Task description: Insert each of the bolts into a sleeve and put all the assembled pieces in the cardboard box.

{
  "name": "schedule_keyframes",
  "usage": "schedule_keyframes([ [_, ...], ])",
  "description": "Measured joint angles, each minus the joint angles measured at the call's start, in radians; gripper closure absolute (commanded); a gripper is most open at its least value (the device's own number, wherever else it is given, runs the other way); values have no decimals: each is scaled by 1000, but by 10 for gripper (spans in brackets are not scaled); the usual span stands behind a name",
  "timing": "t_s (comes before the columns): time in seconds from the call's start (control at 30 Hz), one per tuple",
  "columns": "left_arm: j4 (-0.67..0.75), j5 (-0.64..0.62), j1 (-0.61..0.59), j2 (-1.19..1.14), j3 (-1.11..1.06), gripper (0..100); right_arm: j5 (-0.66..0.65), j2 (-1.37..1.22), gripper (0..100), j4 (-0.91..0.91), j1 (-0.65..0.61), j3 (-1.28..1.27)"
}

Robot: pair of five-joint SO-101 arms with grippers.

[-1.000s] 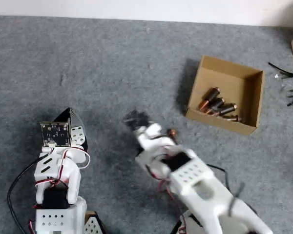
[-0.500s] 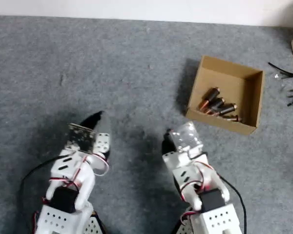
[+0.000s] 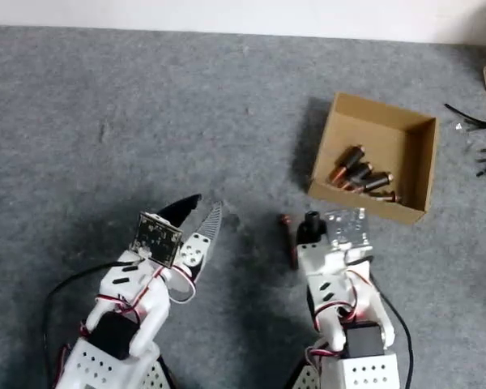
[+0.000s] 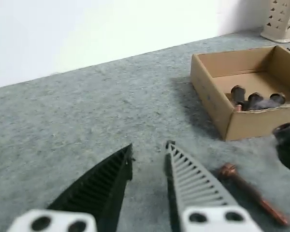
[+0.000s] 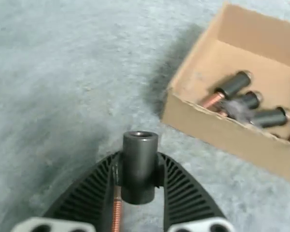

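Now the right end effector (image 5: 139,162) is clamped on a dark grey cylindrical metal sleeve (image 5: 140,145), held upright over the grey felt tabletop (image 3: 146,121). It is near the front wall of the open cardboard box (image 3: 364,204) at the far right, where several assembled copper-and-dark pieces (image 3: 360,174) lie together. The left end effector (image 4: 150,147) hovers to the left, its black and white fingers spread apart with nothing between them, and a loose copper-coloured bolt (image 4: 253,193) lies flat on the tabletop between the two end effectors, just left of the held sleeve.
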State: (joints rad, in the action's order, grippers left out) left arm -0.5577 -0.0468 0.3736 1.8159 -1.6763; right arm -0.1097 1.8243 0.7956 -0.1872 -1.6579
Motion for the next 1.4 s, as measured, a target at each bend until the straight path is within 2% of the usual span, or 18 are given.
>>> schedule_keyframes([
  [0.1,0,-54,64,0,0,945,28,0,995,-11,51,0],
  [0.27,0,-106,120,-34,0,910,61,0,995,-31,109,0],
  [0.4,81,-109,158,-158,3,909,61,0,995,-40,110,0],
  [0.53,144,-129,175,-388,106,909,61,0,995,-48,115,0],
  [0.73,160,-258,196,-910,402,895,61,0,995,-112,193,-5],
  [0.93,161,-328,302,-1347,647,711,61,0,995,-143,222,-11],
  [1.1,161,-417,304,-1556,744,626,61,0,995,-167,224,-11],
  [1.2,161,-476,307,-1643,812,628,61,0,995,-167,224,-11],
  [1.4,161,-569,292,-1844,950,694,61,0,995,-167,224,-11],
])
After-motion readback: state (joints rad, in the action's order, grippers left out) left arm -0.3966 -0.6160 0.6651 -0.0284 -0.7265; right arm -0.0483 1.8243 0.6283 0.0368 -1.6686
